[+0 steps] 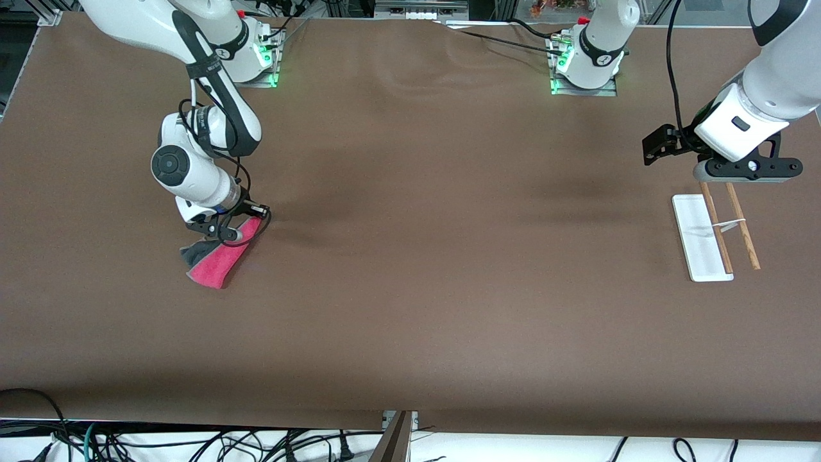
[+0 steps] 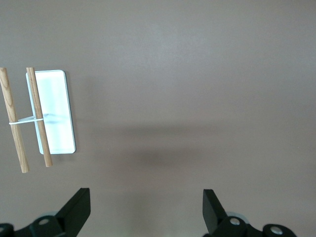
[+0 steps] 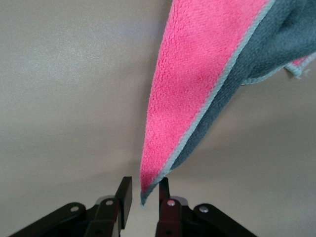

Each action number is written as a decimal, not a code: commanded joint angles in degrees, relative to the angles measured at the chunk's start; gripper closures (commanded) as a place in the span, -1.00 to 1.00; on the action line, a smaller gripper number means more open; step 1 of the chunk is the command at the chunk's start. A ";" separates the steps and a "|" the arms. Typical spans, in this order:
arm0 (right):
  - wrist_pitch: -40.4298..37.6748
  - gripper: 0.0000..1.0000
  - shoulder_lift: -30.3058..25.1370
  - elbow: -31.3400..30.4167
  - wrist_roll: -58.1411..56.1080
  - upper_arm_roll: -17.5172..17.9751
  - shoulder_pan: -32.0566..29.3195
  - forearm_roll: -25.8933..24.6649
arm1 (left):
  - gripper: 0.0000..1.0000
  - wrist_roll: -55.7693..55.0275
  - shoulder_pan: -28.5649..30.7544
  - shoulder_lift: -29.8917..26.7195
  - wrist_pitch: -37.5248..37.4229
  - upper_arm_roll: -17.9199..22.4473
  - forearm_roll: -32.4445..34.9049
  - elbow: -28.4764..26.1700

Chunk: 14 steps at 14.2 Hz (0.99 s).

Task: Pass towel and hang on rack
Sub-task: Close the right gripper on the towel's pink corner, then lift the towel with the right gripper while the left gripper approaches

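Note:
The towel [image 1: 218, 260], pink with a dark grey underside, lies on the brown table at the right arm's end. My right gripper [image 1: 238, 232] is low over the towel's corner nearest the robots. In the right wrist view, that corner of the towel [image 3: 197, 89] sits between the fingers of my right gripper [image 3: 143, 190], which stand narrowly apart with a gap on one side. The rack [image 1: 725, 228], with a white base and two wooden rods, stands at the left arm's end. My left gripper [image 1: 747, 170] hovers open and empty above the rack's end nearest the robots. The left wrist view shows my left gripper [image 2: 145, 197] and the rack [image 2: 44, 116].
The brown table cover [image 1: 436, 256] stretches between the towel and the rack. Both arm bases stand along the table edge farthest from the front camera. Cables hang below the edge nearest that camera.

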 commanded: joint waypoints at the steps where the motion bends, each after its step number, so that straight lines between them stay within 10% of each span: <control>1: 1.83 0.86 -0.18 -1.11 -0.19 -0.29 0.29 0.90 | -1.00 1.37 0.34 0.82 -2.57 -0.32 -0.43 2.04; 6: -1.57 1.00 -1.49 0.03 0.59 -0.11 0.29 0.90 | -1.00 1.37 0.16 0.91 -5.03 -0.41 -0.52 2.48; 14: -37.50 1.00 -5.02 21.71 9.81 -0.29 5.91 5.29 | -1.00 1.46 -0.54 3.98 -9.17 -0.50 -0.70 7.14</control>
